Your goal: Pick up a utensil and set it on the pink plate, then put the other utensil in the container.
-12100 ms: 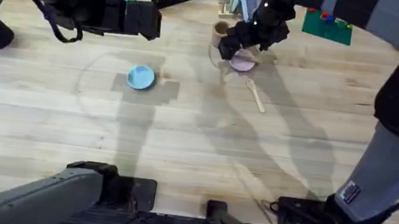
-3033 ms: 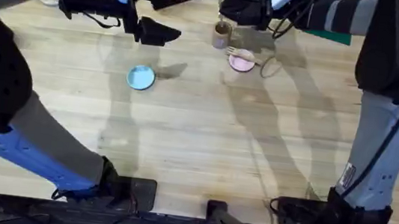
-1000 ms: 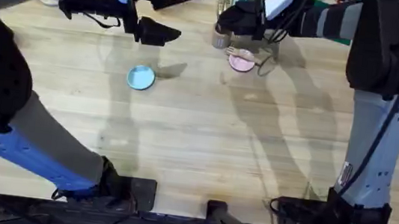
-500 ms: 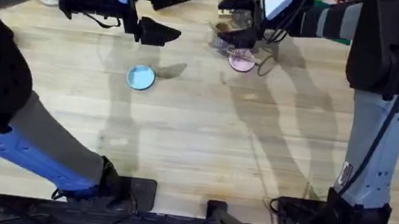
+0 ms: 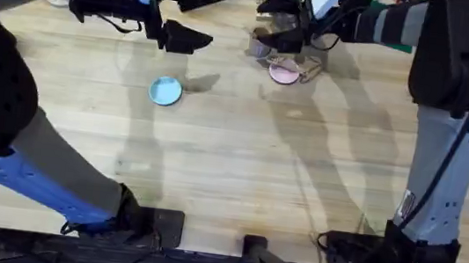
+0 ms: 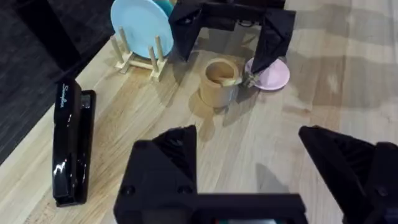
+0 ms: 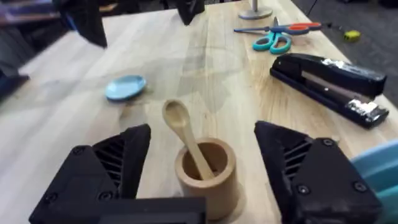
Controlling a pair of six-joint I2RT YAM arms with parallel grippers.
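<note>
Two utensils: both look placed; the fork (image 5: 283, 64) lies on the pink plate, and the spoon (image 7: 186, 138) stands in the container.
Spoon position: bowl end up, handle down inside the brown container (image 7: 206, 171), leaning against its rim.
Pink plate: the pink plate (image 6: 272, 74) sits just beside the container (image 6: 219, 83) on the wooden table (image 5: 239, 167).
Right gripper: the right gripper (image 7: 202, 165) has its fingers spread wide on either side of the container, touching neither cup nor spoon, so the spoon appears released.
Left gripper: the left gripper (image 6: 273, 162) hangs well apart from the cup, fingers wide apart and holding nothing.
Handling: the spoon looks light, stiff and smooth; a pinch on the slim handle just below the bowl would suit if it needs reseating.
Risk: the cup seems light and could tip if a finger brushes it or the leaning spoon.
Nearby: a blue plate (image 5: 166, 91) and a black stapler (image 7: 331, 79) lie clear of the work.
</note>
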